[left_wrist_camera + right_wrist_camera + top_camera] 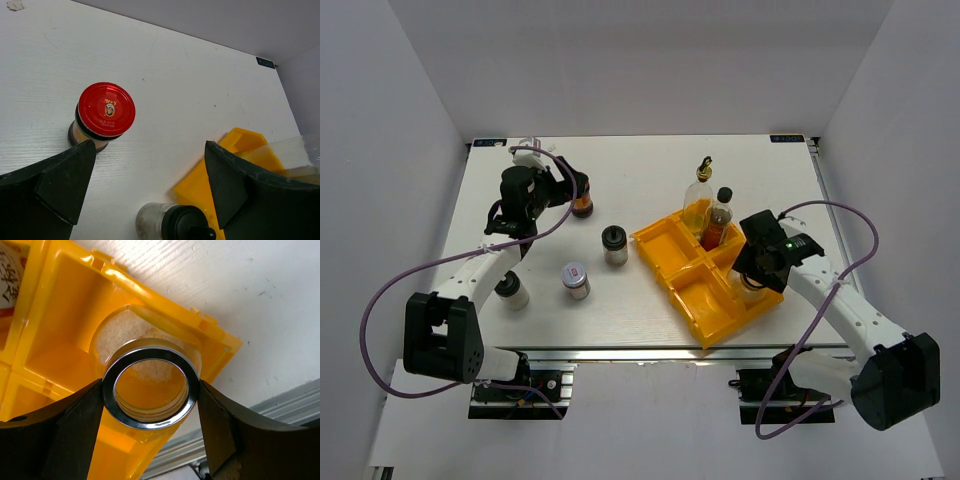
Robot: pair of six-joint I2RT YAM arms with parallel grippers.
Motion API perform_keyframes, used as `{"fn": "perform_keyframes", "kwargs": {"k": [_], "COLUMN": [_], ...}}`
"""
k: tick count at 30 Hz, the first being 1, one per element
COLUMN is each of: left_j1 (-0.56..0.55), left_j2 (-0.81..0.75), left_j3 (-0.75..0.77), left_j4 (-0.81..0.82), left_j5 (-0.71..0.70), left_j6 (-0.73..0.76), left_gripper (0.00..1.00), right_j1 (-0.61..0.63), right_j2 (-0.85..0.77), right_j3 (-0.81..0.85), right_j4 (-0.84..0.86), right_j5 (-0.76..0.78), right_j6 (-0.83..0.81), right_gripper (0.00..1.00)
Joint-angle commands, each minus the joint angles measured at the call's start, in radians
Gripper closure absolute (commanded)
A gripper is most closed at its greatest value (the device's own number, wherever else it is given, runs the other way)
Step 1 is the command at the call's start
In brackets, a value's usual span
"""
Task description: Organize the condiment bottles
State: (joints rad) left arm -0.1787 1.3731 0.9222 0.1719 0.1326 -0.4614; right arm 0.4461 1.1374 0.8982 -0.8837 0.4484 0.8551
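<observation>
- Two grippers are mine, and they differ. My right gripper [150, 390] is pinching the silver-rimmed glass shaker [148, 351] by its metal ring, with one finger on each side.
- That shaker is inside the right-hand compartment of the yellow tray [65, 270], close to the outer wall. I cannot tell if its base already rests on the floor of the compartment.
- It is clear glass with white grains inside, so I judge it a little heavy for its size, stiff and breakable. The polished ring is round and slippery, so the hold is best across its widest line, and the release should be gentle.
- My left gripper [150, 155] is spread wide and holds nothing. The red-lidded jar [106, 109] stands upright on the bench [175, 75], just beside the tip of one finger. It is ahead of the opening, not inside it.
- This jar has a smooth, glossy red lid with a small printed picture. I think the best place to hold is the round body below the lid, because the lid edge is thin and could slip.
- The black-lidded shaker [172, 225] stands near, at the lower edge of the left wrist view. The tray looks like hard plastic with smooth rounded walls.
</observation>
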Motion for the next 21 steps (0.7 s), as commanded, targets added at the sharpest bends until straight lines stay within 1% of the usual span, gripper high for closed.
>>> {"fn": "perform_keyframes", "kwargs": {"k": [1,3,4,6,7,10,15,19,20,21], "left_j1": [0.002,0.002,0.002,0.004,0.002,0.004,0.001,-0.021,-0.027,-0.042], "left_j2": [-0.037,-0.036,-0.035,-0.032,-0.031,-0.023,-0.028,-0.046,-0.051,-0.052], "left_j3": [0.015,0.017,0.018,0.018,0.018,0.030,0.067,0.098,0.105,0.112], "left_j4": [-0.015,-0.020,-0.025,-0.032,-0.035,-0.058,-0.124,-0.166,-0.210,-0.221], "left_j5": [0.015,0.025,0.027,0.025,0.025,0.056,0.090,0.056,0.047,0.038], "left_j6": [-0.013,-0.016,-0.017,-0.026,-0.031,-0.033,-0.020,0.010,0.020,0.029], "left_gripper": [0.02,0.02,0.02,0.02,0.02,0.02,0.02,0.02,0.02,0.02], "right_j1": [-0.032,-0.046,-0.052,-0.066,-0.069,-0.076,-0.078,-0.078,-0.078,-0.078], "right_j2": [-0.033,-0.033,-0.034,-0.034,-0.034,-0.034,-0.071,-0.128,-0.139,-0.154], "right_j3": [-0.031,-0.051,-0.056,-0.071,-0.073,-0.065,-0.050,-0.030,-0.019,0.005], "right_j4": [0.114,0.133,0.141,0.175,0.187,0.210,0.213,0.200,0.195,0.190], "right_j5": [-0.023,-0.027,-0.031,-0.045,-0.056,-0.077,-0.089,-0.099,-0.105,-0.109], "right_j6": [-0.021,-0.033,-0.037,-0.062,-0.074,-0.100,-0.133,-0.172,-0.192,-0.205], "right_gripper": [0.45,0.38,0.31,0.26,0.21,0.11,0.11,0.11,0.11,0.11]}}
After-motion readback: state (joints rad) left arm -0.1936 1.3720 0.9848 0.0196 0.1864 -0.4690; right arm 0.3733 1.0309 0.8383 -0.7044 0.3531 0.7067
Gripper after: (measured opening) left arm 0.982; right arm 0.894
